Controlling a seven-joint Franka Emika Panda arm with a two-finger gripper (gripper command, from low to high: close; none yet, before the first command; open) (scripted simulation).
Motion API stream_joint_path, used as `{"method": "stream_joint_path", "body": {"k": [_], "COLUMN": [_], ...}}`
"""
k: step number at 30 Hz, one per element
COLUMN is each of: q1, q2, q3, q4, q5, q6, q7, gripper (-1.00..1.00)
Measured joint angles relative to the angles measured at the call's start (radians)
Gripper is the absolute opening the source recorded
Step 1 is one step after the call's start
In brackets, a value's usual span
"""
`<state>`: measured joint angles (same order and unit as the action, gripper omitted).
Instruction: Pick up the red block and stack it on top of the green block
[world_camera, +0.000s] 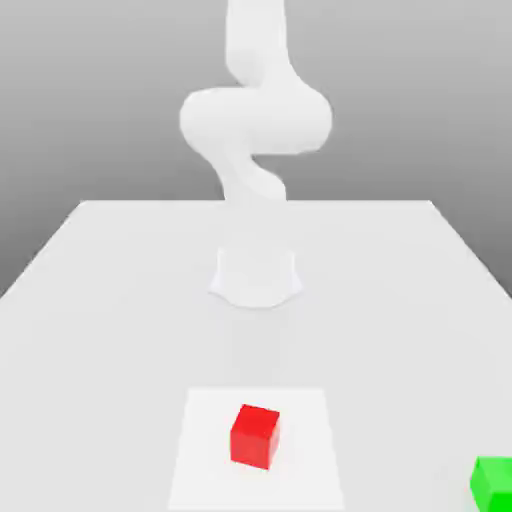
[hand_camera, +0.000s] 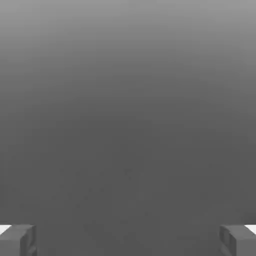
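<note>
Exterior view: a white arm (world_camera: 255, 130) is seen rising from a round base (world_camera: 255, 277) set on a pale table (world_camera: 100, 300). The arm's upper links are bent into a curve above the base, against a grey backdrop. A lighter square patch (world_camera: 200, 450) is marked on the table in front of the base, nearer the camera. The red block (world_camera: 254, 436) is placed on this patch, resting flat on it, roughly at its middle. The green block (world_camera: 493, 482) is found at the exterior view's right, near the frame's lower corner and cut off by the picture's edge; it is set on the table off the patch and well apart from the red block. Neither block is touched by the arm.

From the hand view, the gripper (hand_camera: 128, 241) is shown released, its two grey fingertips (hand_camera: 17, 240) spread wide apart at opposite sides of the picture. Nothing is held between them; plain grey is seen in the gap.
</note>
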<state>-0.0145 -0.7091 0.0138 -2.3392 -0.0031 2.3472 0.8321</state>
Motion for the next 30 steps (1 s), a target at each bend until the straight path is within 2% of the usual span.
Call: {"method": "stream_joint_path", "body": {"k": [20,26,27,30], "q1": [-0.060,-0.047,-0.041,-0.041], "q2": [0.732,0.948,0.984,0.984], "q3": [0.055,0.036,0.029,0.029], "q4": [-0.315,-0.314,-0.309,-0.309], "q5": [-0.018,-0.043,-0.049,-0.050], "q6": [0.379,0.546,0.576,0.576], "q7": [0.253,0.290,0.295,0.295], "gripper": [0.00,0.00,-1.00,-1.00]}}
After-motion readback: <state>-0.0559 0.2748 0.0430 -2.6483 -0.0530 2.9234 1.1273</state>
